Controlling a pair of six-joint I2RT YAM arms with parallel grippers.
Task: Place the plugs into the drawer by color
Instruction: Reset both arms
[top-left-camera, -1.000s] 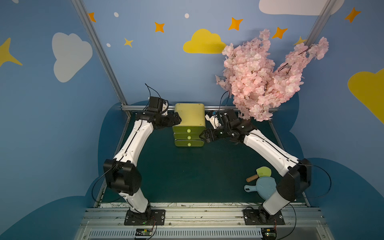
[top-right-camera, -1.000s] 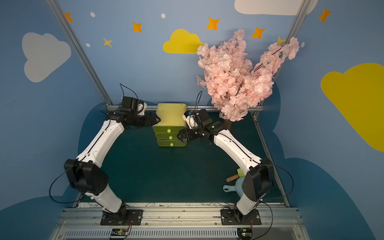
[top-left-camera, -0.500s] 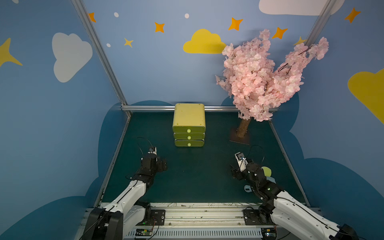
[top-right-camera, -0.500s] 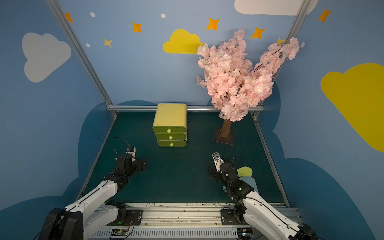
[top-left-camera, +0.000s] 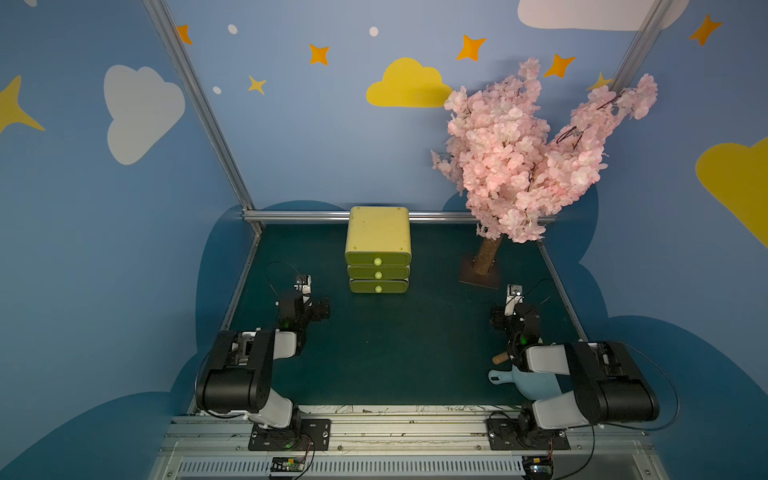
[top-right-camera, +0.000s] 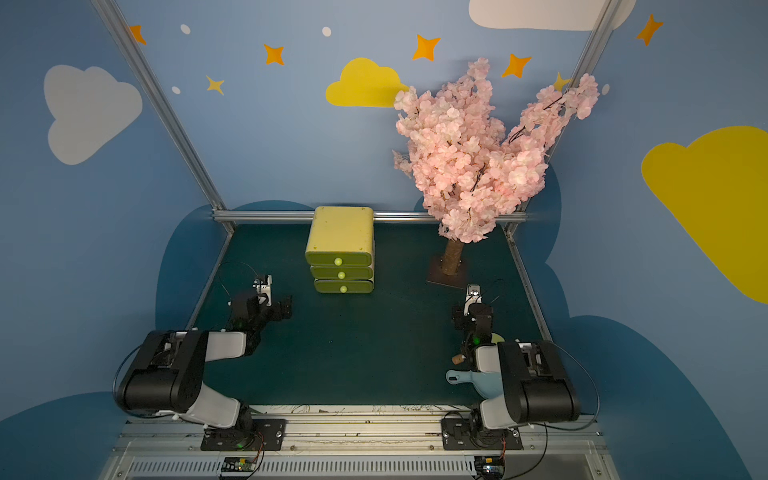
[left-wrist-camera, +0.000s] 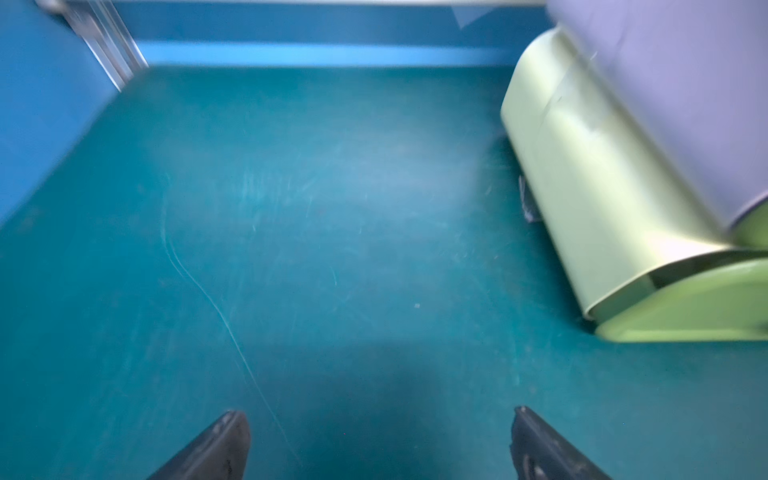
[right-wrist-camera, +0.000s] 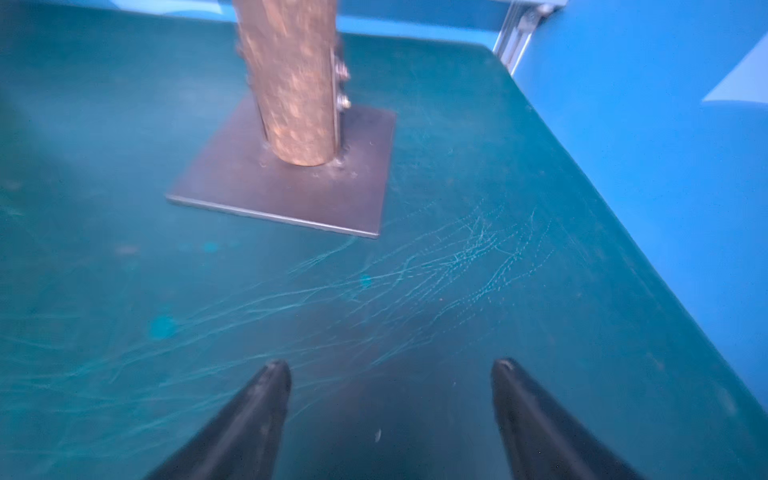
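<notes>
Item 1. Left gripper (left-wrist-camera: 380, 415): its jaws are standing wide apart and gripping nothing. Only bare mat (top-left-camera: 415, 340) is showing between the two dark fingers (left-wrist-camera: 216, 449). In both top views it is sitting at about 9 o'clock on the mat, with its arm folded low over the near rail.

Item 2. Right gripper (right-wrist-camera: 389, 365): its jaws are parted, less widely than the left pair, and holding nothing. Scratched mat is lying between the fingertips (right-wrist-camera: 266, 399). It is sitting at about 3 o'clock and pointing toward the tree trunk (right-wrist-camera: 291, 83) and its square metal base plate (right-wrist-camera: 291, 183), well apart from both.

Item 3. Drawer (top-left-camera: 378, 237): the yellow-green chest is standing at 12 o'clock against the far rail. The upper two drawers are sitting shut and the bottom one is slightly ajar, each showing a pale round knob (top-left-camera: 377, 261). In the left wrist view its side is appearing blurred, well clear of the fingers.

Item 4. Pink blossom tree (top-left-camera: 528, 153): it is rising from about 1 o'clock.

Item 5. Light blue dustpan (top-left-camera: 536, 384): it is lying at about 5 o'clock, partly hidden under the right arm. A wooden handle end (top-left-camera: 498, 357) is poking out just beside it.
</notes>
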